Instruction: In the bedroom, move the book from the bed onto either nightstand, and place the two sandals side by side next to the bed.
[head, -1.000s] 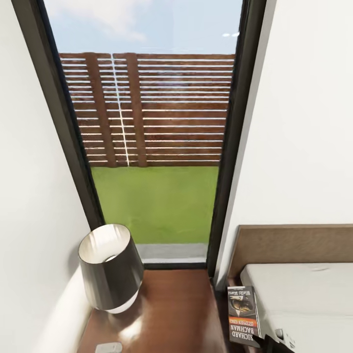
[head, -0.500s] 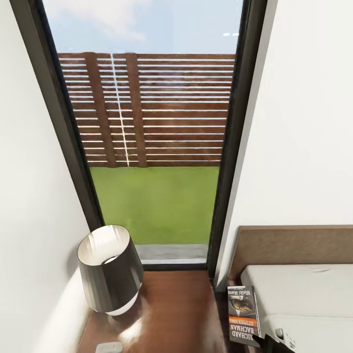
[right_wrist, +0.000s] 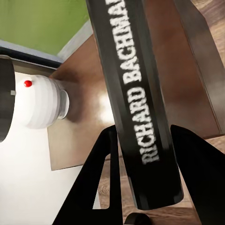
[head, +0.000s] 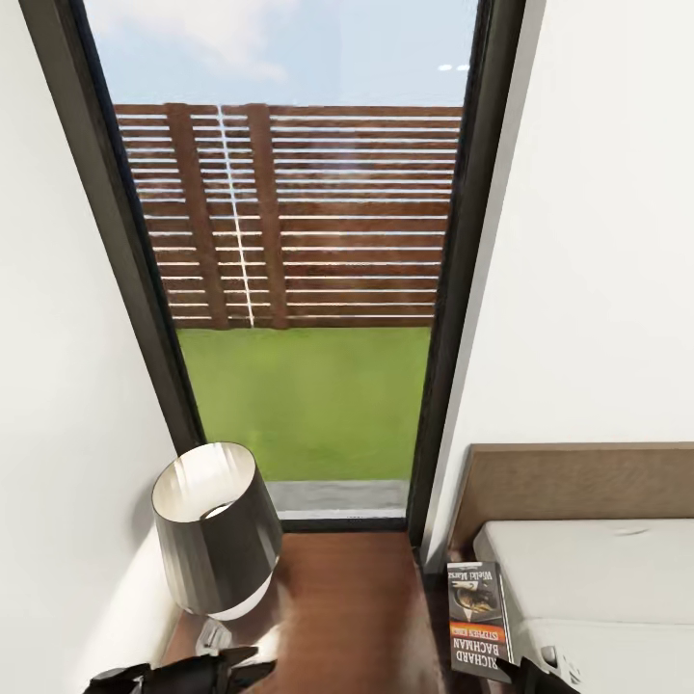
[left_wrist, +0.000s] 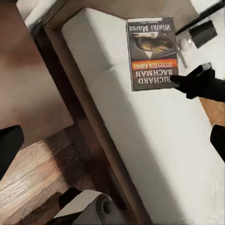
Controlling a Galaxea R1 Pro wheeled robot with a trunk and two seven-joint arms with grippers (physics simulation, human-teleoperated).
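The book [head: 477,617], with a dark cover and an orange band, hangs at the bed's [head: 598,578] left edge beside the nightstand [head: 337,617]. My right gripper [head: 538,670] is shut on its lower end. In the right wrist view the spine reading "Richard Bachman" [right_wrist: 136,93] sits between the two black fingers of the right gripper [right_wrist: 145,154], above the nightstand top [right_wrist: 93,108]. In the left wrist view the book [left_wrist: 152,54] shows above the white mattress [left_wrist: 140,140]. My left gripper [head: 178,675] is open and empty over the nightstand's front. The sandals are out of view.
A dark lamp [head: 214,525] with a white base [right_wrist: 42,103] stands on the nightstand's left half. Behind it a tall black-framed window [head: 299,289] faces grass and a slatted fence. White walls close in on both sides. The brown headboard [head: 578,487] lies to the right.
My left gripper has risen into the head view at the bottom left, over the nightstand's front. The book and right gripper have stayed in place.
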